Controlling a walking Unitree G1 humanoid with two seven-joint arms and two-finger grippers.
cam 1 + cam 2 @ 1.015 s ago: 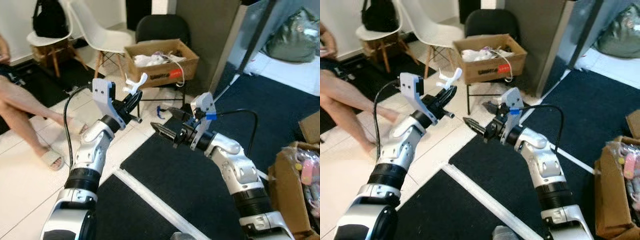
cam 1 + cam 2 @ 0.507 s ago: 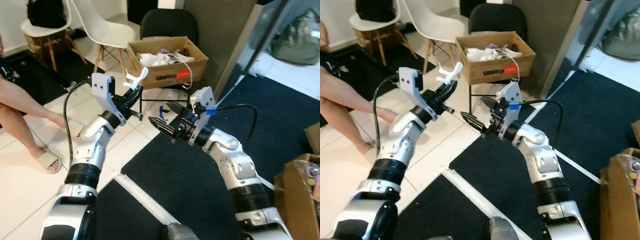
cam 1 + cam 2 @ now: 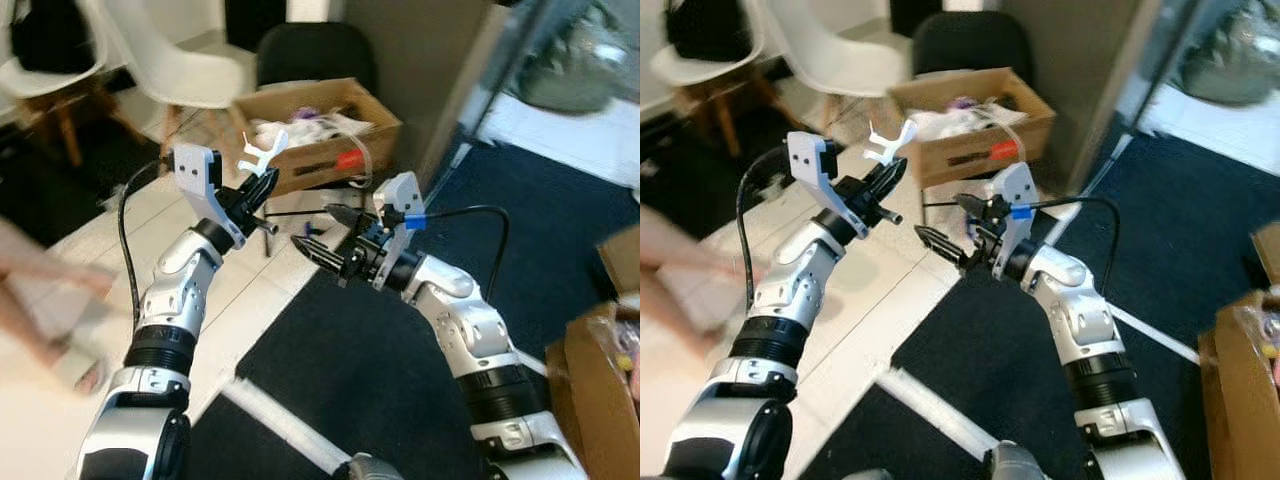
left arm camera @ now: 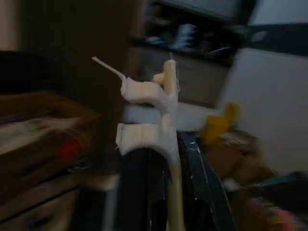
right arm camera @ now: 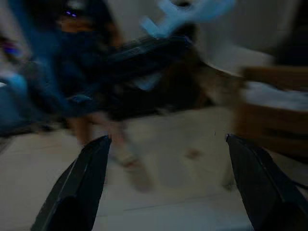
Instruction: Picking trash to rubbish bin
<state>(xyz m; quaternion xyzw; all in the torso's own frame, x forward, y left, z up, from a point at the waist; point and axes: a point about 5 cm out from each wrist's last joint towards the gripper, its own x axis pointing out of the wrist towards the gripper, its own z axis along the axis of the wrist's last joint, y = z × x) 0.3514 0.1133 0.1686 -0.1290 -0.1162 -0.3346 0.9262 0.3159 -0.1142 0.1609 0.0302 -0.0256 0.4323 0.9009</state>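
Observation:
My left gripper [image 3: 262, 186] is shut on a white plastic scrap [image 3: 263, 157] with thin prongs. In the left wrist view the scrap [image 4: 153, 113] stands up from between the black fingers [image 4: 138, 188]. Just beyond and to the right of it, an open cardboard box [image 3: 312, 166] holding white trash sits on a black chair [image 3: 315, 55]. My right gripper [image 3: 314, 226] reaches out below the box's front, open, with nothing between its fingers [image 5: 81, 188].
Two white chairs stand on the tiled floor at the back left. A person's blurred leg [image 3: 45, 290] is at the left. Dark carpet [image 3: 350, 370] lies underfoot, and another cardboard box [image 3: 595, 385] is at the right.
The camera has swung and the view is blurred. Both arms keep nearly the same pose, a little closer to the box, and the left gripper still holds the white scrap.

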